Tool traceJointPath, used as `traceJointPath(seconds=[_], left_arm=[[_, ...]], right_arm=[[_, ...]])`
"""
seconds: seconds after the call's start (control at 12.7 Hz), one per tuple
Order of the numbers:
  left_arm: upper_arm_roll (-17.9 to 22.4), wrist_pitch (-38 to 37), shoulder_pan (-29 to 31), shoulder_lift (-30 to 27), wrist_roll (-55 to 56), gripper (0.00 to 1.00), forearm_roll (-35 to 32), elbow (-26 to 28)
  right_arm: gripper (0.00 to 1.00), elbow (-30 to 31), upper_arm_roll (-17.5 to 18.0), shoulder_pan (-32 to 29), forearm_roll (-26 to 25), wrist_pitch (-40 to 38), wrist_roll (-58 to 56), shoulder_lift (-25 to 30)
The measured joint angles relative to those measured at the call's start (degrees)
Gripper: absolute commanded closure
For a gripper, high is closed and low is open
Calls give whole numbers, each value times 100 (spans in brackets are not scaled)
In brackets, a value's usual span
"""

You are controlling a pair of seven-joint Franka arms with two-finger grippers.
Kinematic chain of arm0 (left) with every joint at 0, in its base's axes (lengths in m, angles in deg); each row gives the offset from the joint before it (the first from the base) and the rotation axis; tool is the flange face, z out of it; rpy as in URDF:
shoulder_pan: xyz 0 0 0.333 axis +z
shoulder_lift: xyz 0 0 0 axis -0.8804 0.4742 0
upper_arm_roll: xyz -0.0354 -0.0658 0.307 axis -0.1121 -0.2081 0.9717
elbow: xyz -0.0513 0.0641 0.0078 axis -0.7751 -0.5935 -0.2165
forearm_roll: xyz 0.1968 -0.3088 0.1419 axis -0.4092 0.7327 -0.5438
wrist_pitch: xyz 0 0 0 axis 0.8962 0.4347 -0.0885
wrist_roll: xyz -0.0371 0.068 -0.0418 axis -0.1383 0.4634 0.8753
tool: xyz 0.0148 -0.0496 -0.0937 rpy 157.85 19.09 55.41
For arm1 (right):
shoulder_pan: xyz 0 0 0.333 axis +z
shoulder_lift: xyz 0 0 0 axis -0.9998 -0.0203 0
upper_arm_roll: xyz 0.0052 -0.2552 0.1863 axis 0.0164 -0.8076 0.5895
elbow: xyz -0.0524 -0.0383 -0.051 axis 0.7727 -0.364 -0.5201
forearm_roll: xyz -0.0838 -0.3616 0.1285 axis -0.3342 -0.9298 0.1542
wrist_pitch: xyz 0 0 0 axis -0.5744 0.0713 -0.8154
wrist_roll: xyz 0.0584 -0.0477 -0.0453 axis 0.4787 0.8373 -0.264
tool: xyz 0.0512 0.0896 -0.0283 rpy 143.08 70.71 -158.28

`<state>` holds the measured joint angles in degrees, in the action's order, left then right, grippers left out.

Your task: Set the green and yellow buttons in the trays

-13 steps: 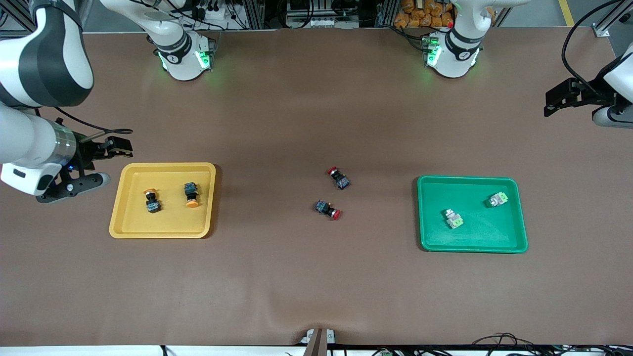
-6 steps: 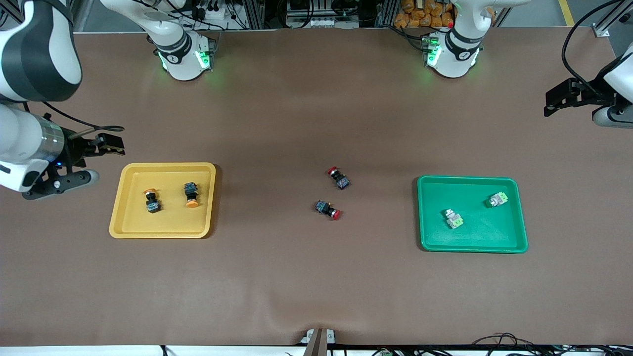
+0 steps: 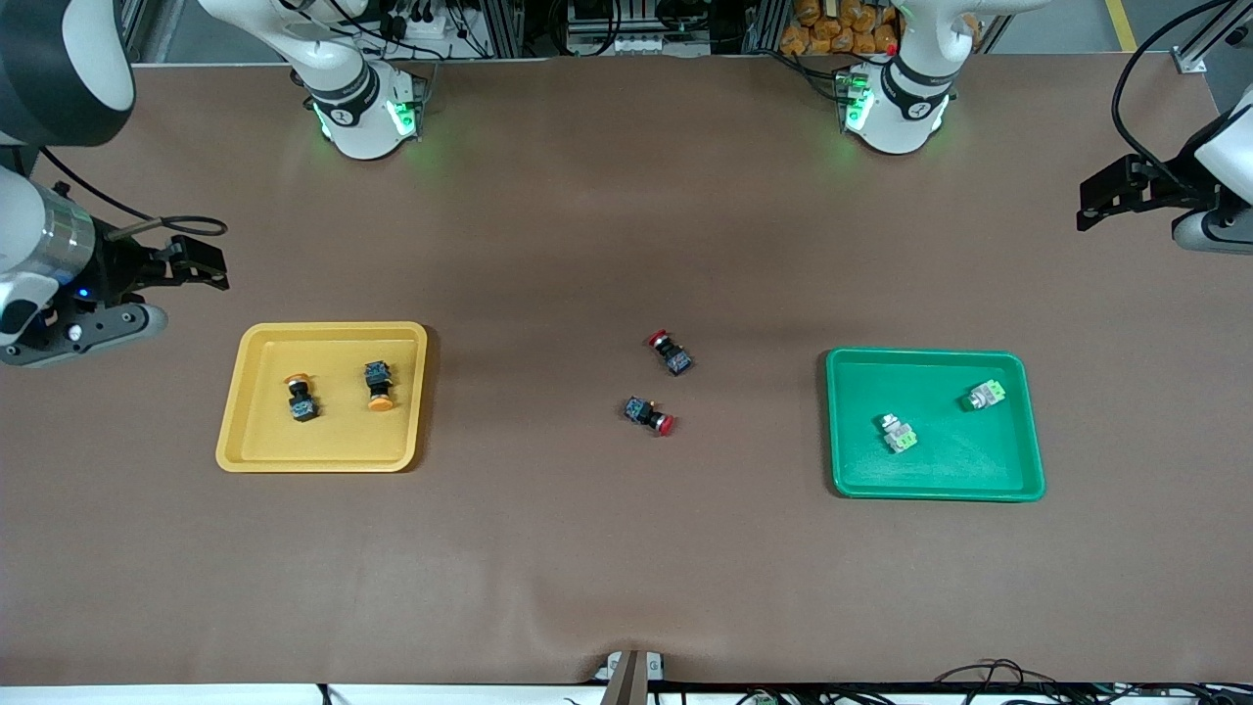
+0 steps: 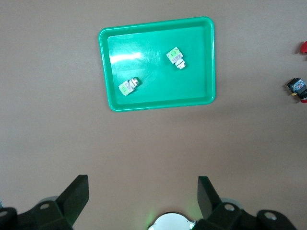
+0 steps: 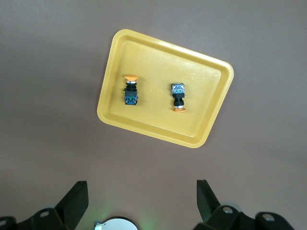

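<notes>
The yellow tray (image 3: 323,455) holds two yellow buttons (image 3: 301,398) (image 3: 378,385), which also show in the right wrist view as yellow buttons (image 5: 130,91) (image 5: 178,98). Two green buttons (image 3: 898,434) (image 3: 984,395) lie in the green tray (image 3: 935,490), seen from the left wrist as green buttons (image 4: 128,86) (image 4: 176,57). My right gripper (image 3: 201,264) (image 5: 141,199) is open and empty over bare table beside the yellow tray, at the right arm's end. My left gripper (image 3: 1116,201) (image 4: 143,196) waits open and empty at the left arm's end.
Two black switches with red caps (image 3: 671,352) (image 3: 649,414) lie on the brown table between the trays. The arm bases (image 3: 362,113) (image 3: 896,108) stand along the table's back edge.
My right arm has drawn away from the yellow tray toward the right arm's end of the table, gripper still open. The left arm, trays and buttons have not moved.
</notes>
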<state>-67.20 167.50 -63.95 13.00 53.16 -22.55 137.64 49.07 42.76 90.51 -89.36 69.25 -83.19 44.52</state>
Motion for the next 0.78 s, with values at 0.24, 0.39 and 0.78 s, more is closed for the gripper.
traceJointPath(seconds=[0.24,0.39,0.78], left_arm=[[0,0,0,0,0,0,0,0],[4,0,3,0,0,0,0,0],[12,0,5,0,0,0,0,-4]], right_arm=[[0,88,-6,-5,0,11,0,181],[0,137,-6,-8,-1,11,3,292],[0,527,-7,-120,-1,389,5,426]])
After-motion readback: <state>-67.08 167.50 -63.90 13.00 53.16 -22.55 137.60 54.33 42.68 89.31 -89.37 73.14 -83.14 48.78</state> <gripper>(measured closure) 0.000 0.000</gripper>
